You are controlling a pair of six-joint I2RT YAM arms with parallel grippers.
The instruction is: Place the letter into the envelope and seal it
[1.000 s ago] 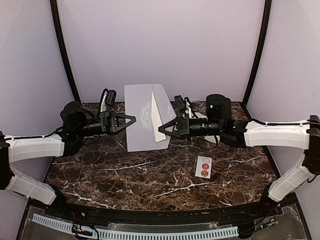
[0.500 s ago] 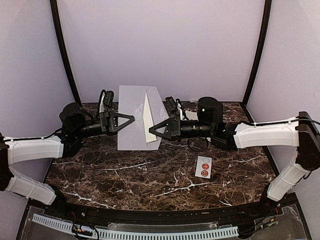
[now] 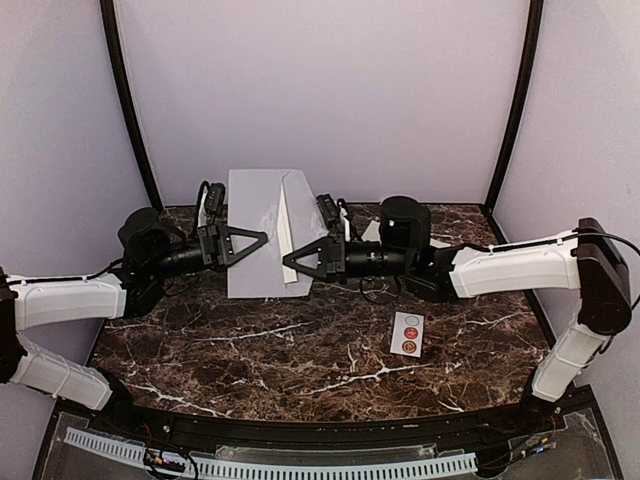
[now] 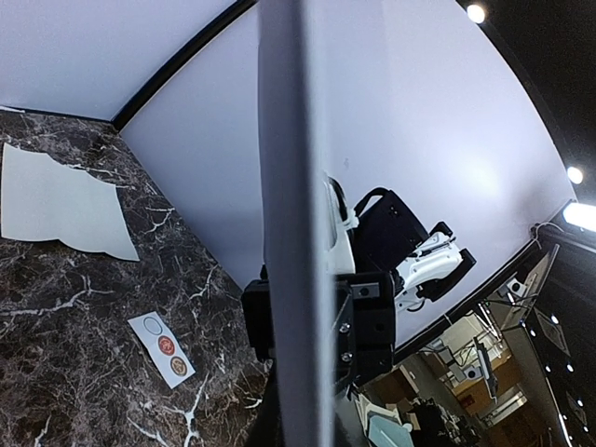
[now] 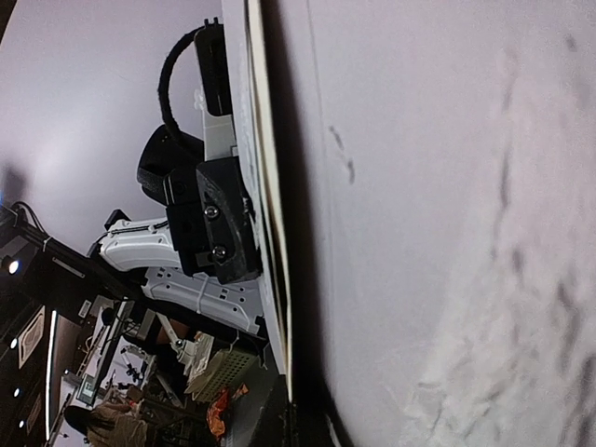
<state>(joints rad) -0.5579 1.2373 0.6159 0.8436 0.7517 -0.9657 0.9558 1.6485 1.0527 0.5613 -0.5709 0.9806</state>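
The grey-lavender envelope point(image 3: 248, 200) stands upright above the back of the table, held between both arms. My left gripper point(image 3: 266, 238) reaches in from the left and is closing on it. In the left wrist view the envelope point(image 4: 291, 186) is an edge-on strip running down into the jaws. My right gripper point(image 3: 288, 263) is shut on the lower right edge, by the folded flap point(image 3: 298, 215). The envelope point(image 5: 447, 186) fills the right wrist view. The letter point(image 4: 56, 205), a white sheet, lies flat on the table. In the top view the right arm hides most of it.
A small white sticker strip point(image 3: 407, 332) with round seals lies on the dark marble table point(image 3: 300, 360), right of centre; it also shows in the left wrist view point(image 4: 163, 347). Lavender walls and black frame posts point(image 3: 130, 110) close the back and sides.
The envelope and the right gripper tip have shifted left. The right arm has stretched further left across the table. The right grip on the envelope holds.
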